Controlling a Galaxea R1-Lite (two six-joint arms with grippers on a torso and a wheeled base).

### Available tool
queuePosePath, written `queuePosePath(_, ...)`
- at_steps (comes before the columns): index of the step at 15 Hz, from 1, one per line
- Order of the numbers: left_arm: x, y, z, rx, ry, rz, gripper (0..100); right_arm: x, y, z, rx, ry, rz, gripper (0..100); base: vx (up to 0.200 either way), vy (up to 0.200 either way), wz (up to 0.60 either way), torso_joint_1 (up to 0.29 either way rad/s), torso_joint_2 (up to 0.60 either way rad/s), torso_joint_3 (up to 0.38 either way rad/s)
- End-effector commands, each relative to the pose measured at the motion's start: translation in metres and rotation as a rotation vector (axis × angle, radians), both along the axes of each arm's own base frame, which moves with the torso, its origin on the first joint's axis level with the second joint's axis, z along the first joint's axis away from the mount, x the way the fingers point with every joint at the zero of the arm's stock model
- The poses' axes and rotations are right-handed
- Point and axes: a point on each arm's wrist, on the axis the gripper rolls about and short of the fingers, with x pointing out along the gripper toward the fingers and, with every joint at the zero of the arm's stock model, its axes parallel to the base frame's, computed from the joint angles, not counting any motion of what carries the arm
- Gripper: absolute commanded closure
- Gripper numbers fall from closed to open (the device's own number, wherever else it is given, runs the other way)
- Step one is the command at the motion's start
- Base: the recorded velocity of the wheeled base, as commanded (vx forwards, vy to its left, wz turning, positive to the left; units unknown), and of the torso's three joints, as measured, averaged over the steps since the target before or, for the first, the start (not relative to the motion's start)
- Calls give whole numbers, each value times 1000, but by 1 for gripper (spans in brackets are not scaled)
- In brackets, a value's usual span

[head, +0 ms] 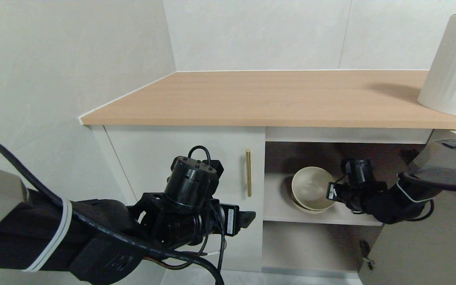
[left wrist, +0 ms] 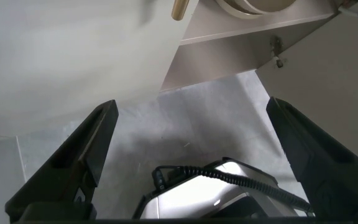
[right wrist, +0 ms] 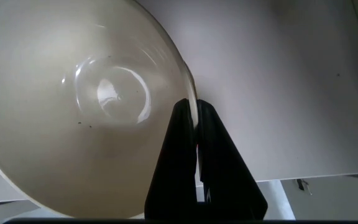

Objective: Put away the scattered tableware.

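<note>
Pinching the rim of the tilted bowl [head: 309,186], the right gripper [head: 332,192] holds it inside the cabinet [head: 184,158], over a second bowl [head: 304,208]. Let go at this tilt, it could slide off and clatter. The left gripper [left wrist: 191,146], fingers spread, hangs before the cabinet's closed door.

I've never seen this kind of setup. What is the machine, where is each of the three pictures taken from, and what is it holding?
This is a two-armed robot on wheels. The large picture comes from a camera on its head, looking down at a cabinet with a wooden countertop, where a white lampshade stands. The other two come from cameras on its wrists. The right gripper is at the open compartment, shut on the rim of a cream bowl that sits tilted over the shelf, another bowl under it. The left gripper hangs open and empty before the closed door.
</note>
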Motion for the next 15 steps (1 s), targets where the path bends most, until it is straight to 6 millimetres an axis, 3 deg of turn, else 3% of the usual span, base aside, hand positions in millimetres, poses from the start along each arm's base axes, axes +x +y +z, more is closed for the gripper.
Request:
queuePosePath(1, 0, 0, 0, 0, 1, 1, 0, 1, 0, -4, -1, 5, -2, 100, 0, 0, 0, 0, 0, 0)
queuePosePath(8, 0, 0, 0, 1, 0, 2, 0, 2, 0, -7, -1, 10, -1, 100, 0, 0, 0, 0, 0, 0)
queuePosePath(9, 0, 0, 0, 0, 1, 1, 0, 2, 0, -7, 1, 8, -2, 0, 0, 0, 0, 0, 0, 0)
queuePosePath(13, 1, 0, 0, -1, 1, 3, 0, 1, 0, -4, 3, 3, 1, 0, 0, 0, 0, 0, 0, 0)
queuePosePath(15, 1, 4, 7, -15, -15, 15, 0, -5, 1, 7, 7, -6, 6, 0, 0, 0, 0, 0, 0, 0)
